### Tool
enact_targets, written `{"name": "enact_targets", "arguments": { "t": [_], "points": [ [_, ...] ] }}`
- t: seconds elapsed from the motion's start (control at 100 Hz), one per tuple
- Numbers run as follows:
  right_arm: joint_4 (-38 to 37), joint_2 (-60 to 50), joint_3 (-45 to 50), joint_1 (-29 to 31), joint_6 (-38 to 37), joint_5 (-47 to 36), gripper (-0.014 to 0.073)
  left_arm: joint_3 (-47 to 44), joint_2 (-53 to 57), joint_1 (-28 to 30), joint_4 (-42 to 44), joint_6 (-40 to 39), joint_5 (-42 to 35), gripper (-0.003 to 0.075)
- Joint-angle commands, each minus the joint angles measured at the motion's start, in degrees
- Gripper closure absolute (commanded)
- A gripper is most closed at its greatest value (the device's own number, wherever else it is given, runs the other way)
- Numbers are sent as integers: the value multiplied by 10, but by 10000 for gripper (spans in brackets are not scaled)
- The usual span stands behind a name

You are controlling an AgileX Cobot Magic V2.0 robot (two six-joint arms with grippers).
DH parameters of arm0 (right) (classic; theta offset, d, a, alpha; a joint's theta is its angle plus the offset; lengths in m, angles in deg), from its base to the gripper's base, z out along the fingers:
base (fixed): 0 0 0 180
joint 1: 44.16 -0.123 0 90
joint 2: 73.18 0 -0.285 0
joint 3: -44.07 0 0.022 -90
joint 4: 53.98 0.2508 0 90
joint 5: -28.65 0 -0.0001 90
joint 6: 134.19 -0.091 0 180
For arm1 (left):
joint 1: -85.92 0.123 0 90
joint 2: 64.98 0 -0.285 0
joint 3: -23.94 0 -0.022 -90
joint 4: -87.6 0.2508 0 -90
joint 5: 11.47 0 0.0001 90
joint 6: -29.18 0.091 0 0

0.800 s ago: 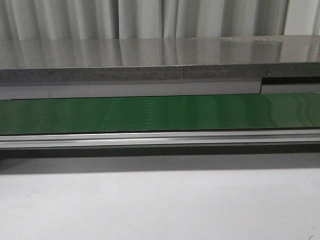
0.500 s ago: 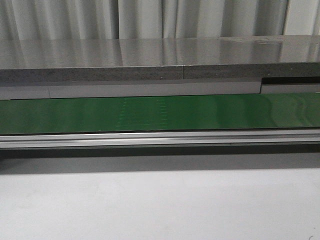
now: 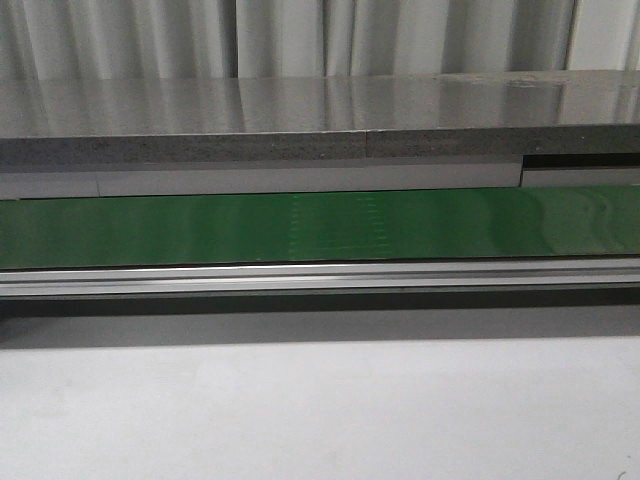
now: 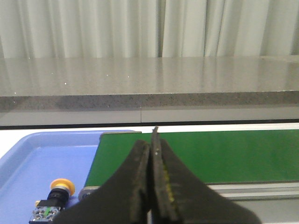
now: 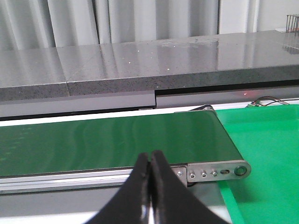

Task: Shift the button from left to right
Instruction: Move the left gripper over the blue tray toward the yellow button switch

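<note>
The button (image 4: 55, 200), with a yellow-orange cap and a black body bearing a greenish mark, lies in a blue tray (image 4: 37, 161) in the left wrist view, beside the end of the green conveyor belt (image 4: 210, 154). My left gripper (image 4: 152, 147) is shut and empty, raised above the belt's edge, apart from the button. My right gripper (image 5: 150, 156) is shut and empty, over the near rail by the belt's other end (image 5: 219, 171). Neither gripper nor the button shows in the front view.
The green belt (image 3: 320, 228) runs across the front view behind a metal rail (image 3: 320, 278). A grey stone counter (image 3: 320, 125) and curtains stand behind it. A bright green mat (image 5: 266, 154) lies past the belt's end. White table (image 3: 320, 410) is in front.
A faint pattern on the belt's surface has shifted to the right in the front view. Nothing else has visibly changed.
</note>
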Motion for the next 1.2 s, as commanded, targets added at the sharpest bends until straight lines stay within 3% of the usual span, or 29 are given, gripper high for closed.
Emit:
{"name": "enact_targets", "arguments": {
  "t": [0.0, 0.26, 0.52, 0.69, 0.99, 1.08, 1.13, 1.19],
  "points": [
    [-6, 11, -10, 2, 5, -43, 660, 37, -10, -4, -8, -2, -8, 741],
    [-6, 11, -10, 2, 5, -43, 660, 170, -130, -4, -58, -4, 72, 741],
    [-6, 11, -10, 2, 5, -43, 660, 350, -287, -4, -61, -4, 280, 741],
    [-6, 11, -10, 2, 5, -43, 660, 431, -365, -4, -68, -4, 375, 741],
    [-6, 11, -10, 2, 5, -43, 660, 446, -397, -4, -61, -4, 382, 738],
    [-6, 11, -10, 2, 5, -43, 660, 446, -397, -4, -57, -4, 383, 665],
    [-6, 11, -10, 2, 5, -43, 660, 446, -397, -2, -56, -4, 384, 576],
    [-6, 11, -10, 2, 5, -43, 660, 446, -397, -2, -54, -4, 387, 416]
  ]
}}
